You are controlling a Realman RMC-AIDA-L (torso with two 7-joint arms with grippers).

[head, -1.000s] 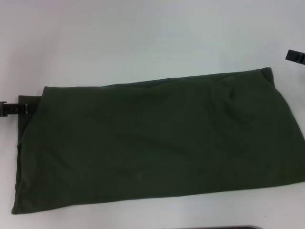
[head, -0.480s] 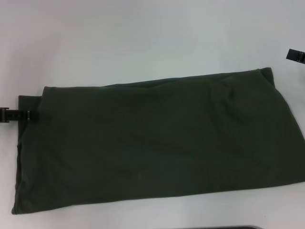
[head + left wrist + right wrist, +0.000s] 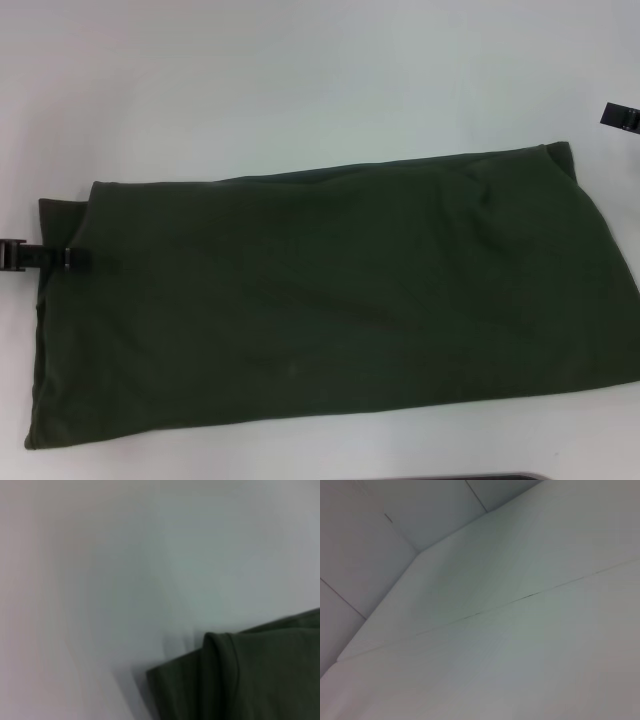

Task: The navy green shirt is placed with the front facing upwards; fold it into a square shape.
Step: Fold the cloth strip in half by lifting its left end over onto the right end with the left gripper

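Shirt (image 3: 330,300) lies flat on the white surface (image 3: 300,80), already folded into a long band, plain green side up, no lettering or collar showing. It runs nearly the whole width of the surface, closer to the near edge than the far edge, tilted a bit so the right end sits farther back. Left end shows two layers: an under-layer corner pokes out past the top flap, clear in the left wrist view (image 3: 240,680).

Left pincer (image 3: 70,257) is at the shirt's left end, low, tip touching or just over the cloth edge near the far-left corner of the band. Cannot tell how far open it is, but it is not holding any cloth. Right pincer (image 3: 620,117) sits off the shirt beyond its far-right corner, near the right edge of the surface, idle, nothing in it; opening cannot be told. Right wrist view shows only bare surface.

Handling guess: soft, light, limp cotton, sags and creases when lifted, layers can slide apart. Best hold looks like the left-end corners, pinching all layers together, then carry that end over toward the right end to make a square.
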